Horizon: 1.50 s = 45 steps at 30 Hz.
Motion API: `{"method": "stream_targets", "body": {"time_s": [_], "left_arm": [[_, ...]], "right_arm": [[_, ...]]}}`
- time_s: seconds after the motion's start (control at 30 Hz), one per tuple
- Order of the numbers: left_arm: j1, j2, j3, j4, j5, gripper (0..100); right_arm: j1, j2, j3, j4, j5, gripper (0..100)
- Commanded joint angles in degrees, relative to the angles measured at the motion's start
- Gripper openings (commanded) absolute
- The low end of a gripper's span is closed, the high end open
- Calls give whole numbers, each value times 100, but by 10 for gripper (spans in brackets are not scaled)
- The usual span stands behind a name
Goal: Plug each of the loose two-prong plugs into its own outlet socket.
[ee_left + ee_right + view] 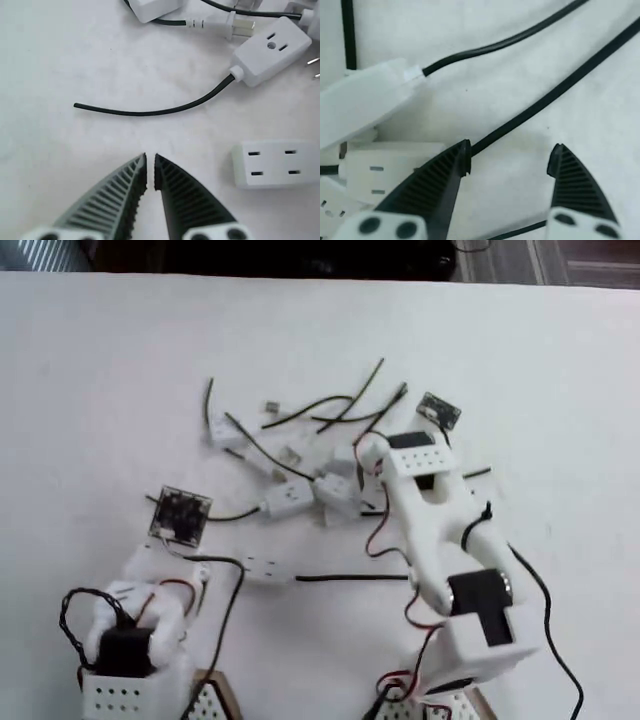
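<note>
On the left side of the table, the left gripper hangs over bare tabletop, its jaws almost closed on nothing. Just beside it lies a white socket block. Beyond that is a corded socket with a loose two-prong plug near it, not plugged in. Further right, the right gripper is spread wide over a black cord, next to more white sockets.
</note>
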Motion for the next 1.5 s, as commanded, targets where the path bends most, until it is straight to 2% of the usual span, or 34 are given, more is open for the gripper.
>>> {"method": "stream_targets", "body": {"time_s": [0.0,0.13,0.2,0.3,0.37,0.43,0.6,0.9,1.07,1.17,1.27,1.47], "left_arm": [[-40,-31,-9,-193,-53,50],[-40,-31,-9,-202,-53,50],[-40,-31,-9,-202,-53,50],[-40,-31,-9,-202,-53,50],[-40,-31,-9,-202,-53,50],[-40,-31,-9,-202,-53,50],[-40,-31,-9,-202,-53,50],[-40,-31,-9,-202,-53,50],[-40,-31,-9,-202,-53,50],[-40,-31,-9,-193,-53,50],[-40,-31,-9,-193,-53,50],[-40,-31,-9,-202,-53,50]], "right_arm": [[224,268,-413,22,-141,258],[479,637,-536,48,-114,231],[505,716,-536,48,-53,163],[523,699,-554,31,651,6],[523,576,-607,154,949,39],[611,382,-730,382,949,12],[1182,-259,-1231,936,1169,17],[2440,-488,-2110,620,4809,17],[2536,110,-2840,356,6022,22],[2273,365,-3121,514,6048,26],[2000,356,-3437,1156,5969,101],[1895,356,-4422,2923,4967,257]]}}
